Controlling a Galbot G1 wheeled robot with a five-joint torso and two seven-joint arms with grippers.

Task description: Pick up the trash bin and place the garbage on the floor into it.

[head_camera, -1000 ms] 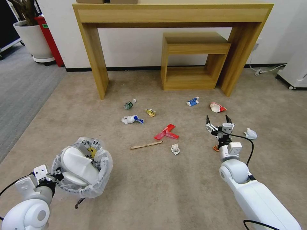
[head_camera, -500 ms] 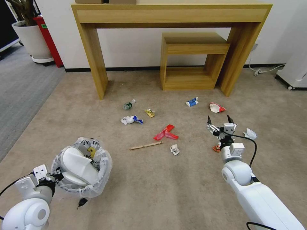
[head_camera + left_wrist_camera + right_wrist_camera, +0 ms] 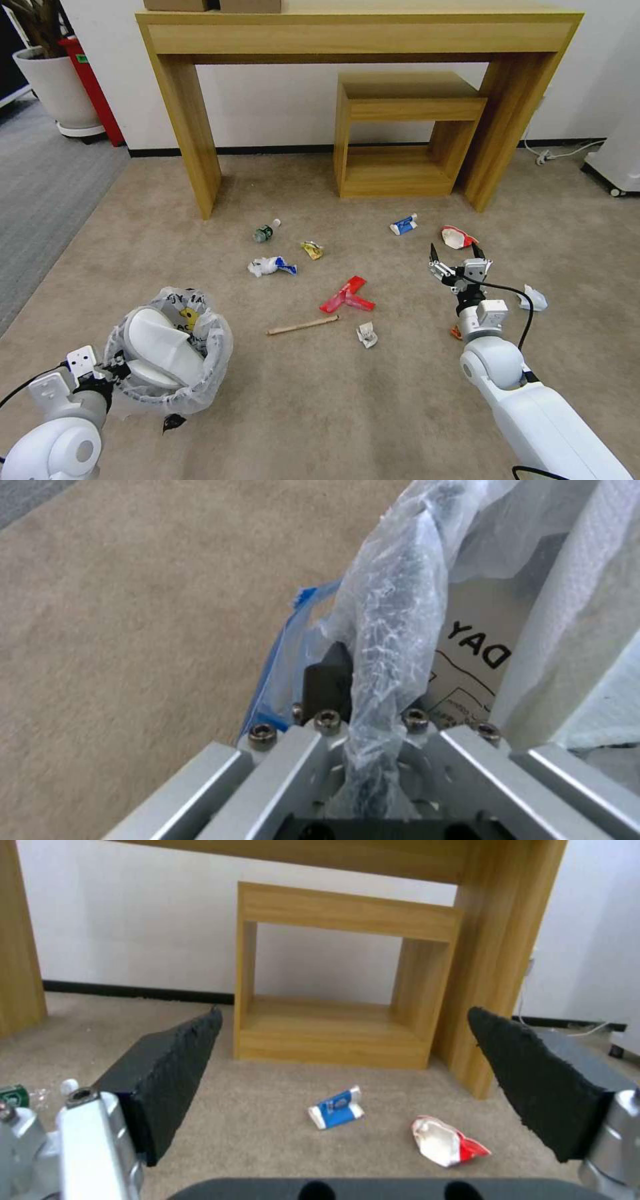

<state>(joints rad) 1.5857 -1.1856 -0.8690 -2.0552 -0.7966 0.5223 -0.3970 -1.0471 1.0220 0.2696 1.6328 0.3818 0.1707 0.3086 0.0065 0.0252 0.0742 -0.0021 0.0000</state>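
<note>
The trash bin [image 3: 200, 373], lined with a crinkly clear bag, hangs low at the near left with white slippers [image 3: 160, 340] inside. My left gripper [image 3: 110, 369] is shut on its bagged rim [image 3: 387, 630]. Garbage lies on the beige floor [image 3: 320, 413]: a small bottle [image 3: 265, 233], a yellow wrapper [image 3: 312, 250], a white-blue wrapper [image 3: 272, 267], red paper [image 3: 348, 295], a wooden stick [image 3: 302, 325], a paper wad [image 3: 366, 335], a blue-white tube [image 3: 403, 225] and a red-white wrapper [image 3: 457, 237]. My right gripper [image 3: 457, 257] hovers open just short of that wrapper [image 3: 445, 1142], with the tube [image 3: 337, 1107] beside it.
A wooden console table [image 3: 353, 33] stands against the wall with a small wooden stool [image 3: 400, 133] under it. A white plant pot [image 3: 57, 90] and grey striped carpet [image 3: 40, 200] are at far left. Another white wad [image 3: 535, 299] lies right of my right arm. A white appliance [image 3: 620, 160] and cable sit far right.
The whole view has shifted, so the camera moved toward the table. My right gripper now sits nearer the red-white wrapper, still open. The bin stays in my left gripper.
</note>
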